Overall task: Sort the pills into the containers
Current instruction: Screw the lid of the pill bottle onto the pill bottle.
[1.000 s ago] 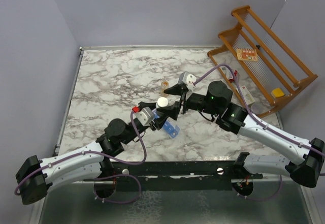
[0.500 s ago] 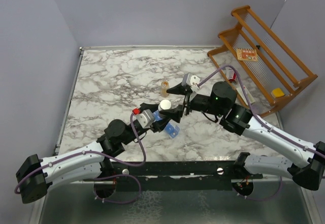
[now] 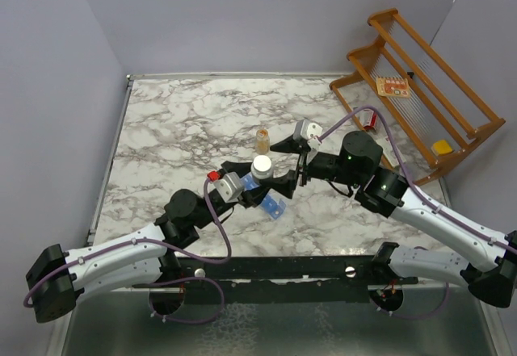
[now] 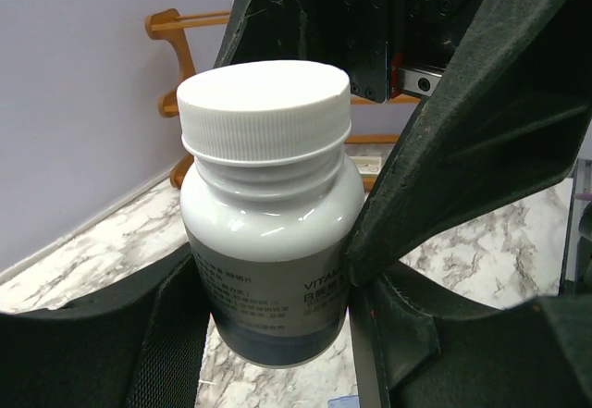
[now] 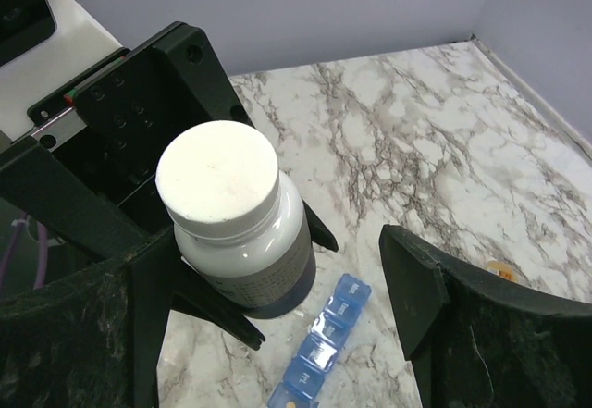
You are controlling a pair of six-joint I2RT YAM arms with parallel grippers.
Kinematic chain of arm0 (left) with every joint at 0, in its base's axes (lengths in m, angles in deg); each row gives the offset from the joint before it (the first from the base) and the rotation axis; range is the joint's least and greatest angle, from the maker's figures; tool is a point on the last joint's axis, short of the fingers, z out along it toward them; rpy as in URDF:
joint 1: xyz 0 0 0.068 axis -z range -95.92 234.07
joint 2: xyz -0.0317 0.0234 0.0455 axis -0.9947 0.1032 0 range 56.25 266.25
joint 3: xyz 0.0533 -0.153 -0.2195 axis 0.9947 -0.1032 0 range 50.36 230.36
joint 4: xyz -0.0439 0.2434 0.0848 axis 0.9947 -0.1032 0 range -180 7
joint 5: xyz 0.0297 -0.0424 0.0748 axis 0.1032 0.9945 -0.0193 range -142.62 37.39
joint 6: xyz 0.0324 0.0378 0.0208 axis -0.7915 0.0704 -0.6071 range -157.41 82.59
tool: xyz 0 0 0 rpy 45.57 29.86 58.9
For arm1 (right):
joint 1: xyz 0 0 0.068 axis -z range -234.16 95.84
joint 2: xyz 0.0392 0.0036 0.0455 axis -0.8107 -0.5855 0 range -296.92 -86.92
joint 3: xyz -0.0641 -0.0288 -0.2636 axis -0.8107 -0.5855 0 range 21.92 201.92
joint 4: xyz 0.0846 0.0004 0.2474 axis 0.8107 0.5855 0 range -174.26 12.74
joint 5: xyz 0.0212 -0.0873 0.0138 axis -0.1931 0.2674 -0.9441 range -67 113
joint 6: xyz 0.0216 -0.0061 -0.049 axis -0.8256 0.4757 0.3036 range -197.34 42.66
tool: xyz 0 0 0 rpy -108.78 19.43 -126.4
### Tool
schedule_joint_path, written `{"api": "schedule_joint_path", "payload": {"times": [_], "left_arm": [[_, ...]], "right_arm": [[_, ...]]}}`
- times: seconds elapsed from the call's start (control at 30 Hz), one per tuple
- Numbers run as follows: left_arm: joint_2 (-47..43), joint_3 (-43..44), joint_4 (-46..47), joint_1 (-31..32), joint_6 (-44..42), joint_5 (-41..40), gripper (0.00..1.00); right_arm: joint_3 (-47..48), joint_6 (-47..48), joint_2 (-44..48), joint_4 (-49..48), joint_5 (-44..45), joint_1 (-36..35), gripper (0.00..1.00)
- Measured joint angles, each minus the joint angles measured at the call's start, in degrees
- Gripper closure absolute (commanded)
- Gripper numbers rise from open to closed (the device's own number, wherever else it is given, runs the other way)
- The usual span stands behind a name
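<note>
Top external view: L gripper (image 3: 255,183) had its jaws part-closed on the lower body of a white-capped bottle (image 3: 261,165), held roughly upright above the marble table (image 3: 178,122). R gripper (image 3: 275,169) faced it w/ jaws spread wide, one finger on each side of the bottle and nothing gripped; whether a finger touched the bottle could not be told. The containers (image 3: 273,206), a blue strip, lay on the table just below the bottle, partly hidden by both grippers. Amber bottle (image 3: 262,137) stood near, behind; wooden rack (image 3: 420,90) at far R.
</note>
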Motion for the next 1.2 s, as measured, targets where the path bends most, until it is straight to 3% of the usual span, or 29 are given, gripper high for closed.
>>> {"api": "schedule_joint_path", "payload": {"times": [0.3,0.6,0.73,1.2], "left_arm": [[0.0,0.0,-0.1,0.0,0.0,0.2,1.00],[-2.0,0.0,-1.4,0.1,0.2,1.3,1.00],[-2.3,0.0,-2.8,0.1,1.1,2.8,1.00],[-2.8,1.2,-5.2,0.1,3.7,16.3,1.00]], "right_arm": [[0.7,1.1,0.6,2.6,-0.7,0.0,0.11],[1.4,2.3,10.1,9.8,-0.8,0.0,0.13],[1.4,1.8,13.4,8.2,-0.9,0.0,0.24],[-0.9,0.5,10.1,-0.2,-6.6,0.0,0.29]]}}
